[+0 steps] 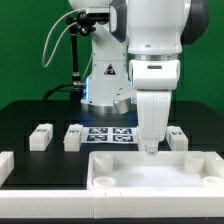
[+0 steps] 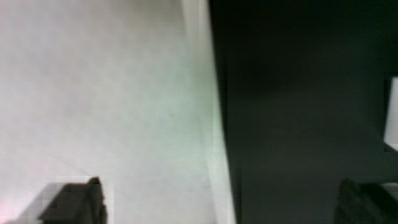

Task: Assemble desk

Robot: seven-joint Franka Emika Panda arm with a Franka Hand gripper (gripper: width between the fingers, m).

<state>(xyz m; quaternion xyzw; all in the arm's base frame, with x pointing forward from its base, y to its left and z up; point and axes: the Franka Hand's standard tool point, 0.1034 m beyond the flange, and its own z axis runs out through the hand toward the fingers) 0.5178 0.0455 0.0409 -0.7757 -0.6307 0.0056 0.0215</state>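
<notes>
I read the gripper [image 2: 222, 200] as open from the wrist view. Its two dark fingers [image 2: 71, 202] sit far apart, one over white plastic and the other over the black table [image 2: 294, 100]. The only thing between them is the long straight edge of the desk panel [image 2: 107, 90], which runs through the gap. I can't tell whether either finger touches it.

In the exterior view the gripper [image 1: 150, 147] points straight down at the rim of the desk panel [image 1: 130, 187] farther from the camera, a little toward the exterior view's right of the middle. The panel lies flat on the near part of the table [image 1: 30, 115], rim up and hollow side showing.

Just behind that rim the marker board [image 1: 110, 135] lies flat on the table. The first leg [image 1: 177, 137] lies just beside the gripper on the exterior view's right. The second leg [image 1: 74, 137] and the third leg [image 1: 40, 137] lie to the exterior view's left of the marker board, apart from each other. A fourth white block [image 1: 5, 166] is cut off by the frame at the exterior view's left, clear of the panel. In the wrist view a white sliver [image 2: 391, 110] also shows on the black table — I can't tell which part it is.
</notes>
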